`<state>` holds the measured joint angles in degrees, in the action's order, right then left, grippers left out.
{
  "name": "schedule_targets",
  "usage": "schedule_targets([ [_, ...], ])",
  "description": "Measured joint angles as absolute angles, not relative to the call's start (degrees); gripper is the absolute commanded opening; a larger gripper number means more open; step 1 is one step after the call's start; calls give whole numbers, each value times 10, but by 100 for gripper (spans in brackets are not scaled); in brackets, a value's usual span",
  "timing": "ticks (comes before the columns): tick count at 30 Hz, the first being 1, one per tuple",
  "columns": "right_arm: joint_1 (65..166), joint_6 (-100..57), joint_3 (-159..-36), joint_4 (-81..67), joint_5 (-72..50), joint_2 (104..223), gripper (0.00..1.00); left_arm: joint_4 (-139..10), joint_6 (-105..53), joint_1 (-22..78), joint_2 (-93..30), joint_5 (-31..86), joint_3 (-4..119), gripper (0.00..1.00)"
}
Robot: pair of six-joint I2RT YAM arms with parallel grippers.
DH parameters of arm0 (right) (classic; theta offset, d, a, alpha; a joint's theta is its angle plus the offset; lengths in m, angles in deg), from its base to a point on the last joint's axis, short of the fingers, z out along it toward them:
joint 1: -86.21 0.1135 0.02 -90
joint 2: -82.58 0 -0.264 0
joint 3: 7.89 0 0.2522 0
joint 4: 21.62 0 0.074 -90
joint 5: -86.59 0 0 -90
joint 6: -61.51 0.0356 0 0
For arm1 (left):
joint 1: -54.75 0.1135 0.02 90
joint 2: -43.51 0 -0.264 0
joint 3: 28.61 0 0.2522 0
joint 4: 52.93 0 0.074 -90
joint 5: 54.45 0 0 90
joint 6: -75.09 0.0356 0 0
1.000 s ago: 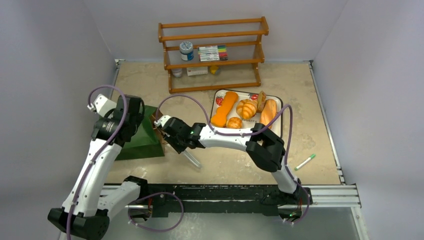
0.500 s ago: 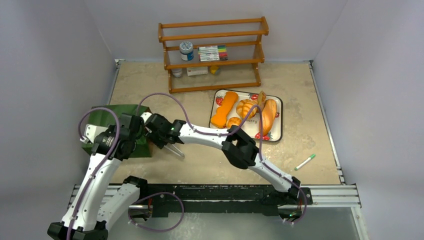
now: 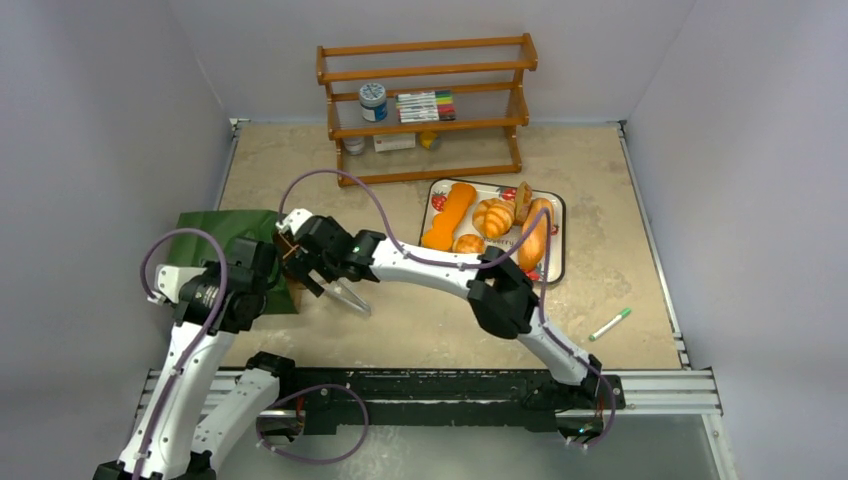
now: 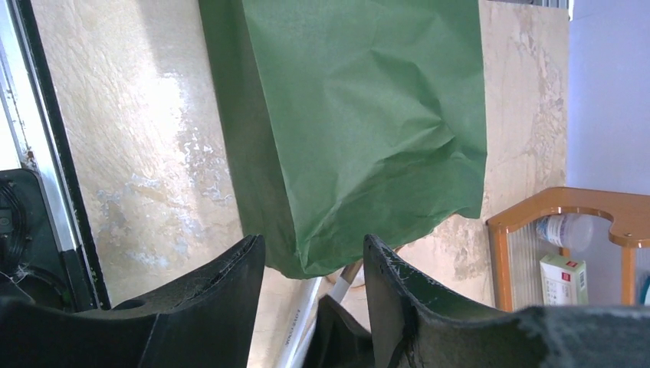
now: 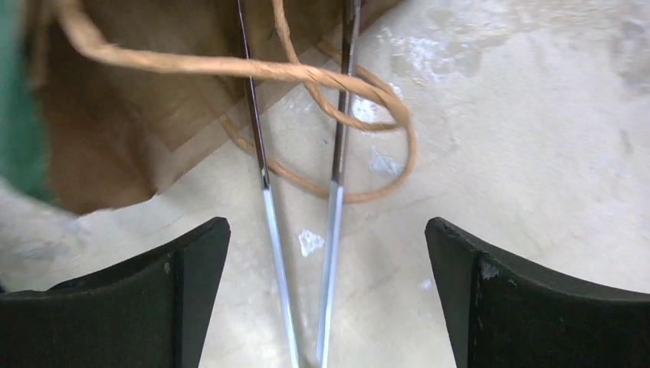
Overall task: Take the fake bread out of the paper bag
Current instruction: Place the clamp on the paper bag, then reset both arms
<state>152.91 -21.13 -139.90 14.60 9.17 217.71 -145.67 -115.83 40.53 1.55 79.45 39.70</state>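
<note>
The dark green paper bag (image 3: pixel 222 236) lies flat at the table's left, its mouth facing right. My left gripper (image 3: pixel 268 258) is half open at the bag, which lies beyond its fingers (image 4: pixel 222 299). My right gripper (image 5: pixel 326 226) stands wide open at the bag's mouth, over metal tongs (image 5: pixel 299 253) lying on the table. The bag's brown inside (image 5: pixel 115 115) and a tan string handle (image 5: pixel 352 100) show there, with no bread visible inside. The fake bread lies on the tray: long orange piece (image 3: pixel 450 215), croissant (image 3: pixel 492 217), bun (image 3: pixel 468 243), baguette (image 3: pixel 535 232).
The white strawberry tray (image 3: pixel 548 272) sits right of centre. A wooden shelf (image 3: pixel 425 105) with markers and a jar stands at the back. A green marker pen (image 3: pixel 610 324) lies at the near right. The tongs (image 3: pixel 345 297) lie beside the bag.
The bag shifted left with my left arm. My right gripper followed leftward and opened wide, letting go of the tongs.
</note>
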Motion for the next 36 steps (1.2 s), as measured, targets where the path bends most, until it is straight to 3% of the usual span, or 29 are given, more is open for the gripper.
schedule_targets([
  [9,1532,-149,-1237,137,155,1953,100,-1434,-1082,405,-22,823,482,46],
  [15,1507,-98,-1150,145,272,1799,100,-1335,-951,404,-109,833,553,43],
  [18,1444,-79,-1126,146,307,1745,100,-1269,-877,398,-155,838,571,43],
  [24,1222,-75,-1068,126,376,1702,100,-1168,-750,348,-209,868,571,43],
  [31,1011,-62,-968,123,374,1672,100,-1020,-612,288,-210,915,470,43],
  [36,974,-32,-944,141,384,1618,100,-924,-531,277,-204,920,403,43],
])
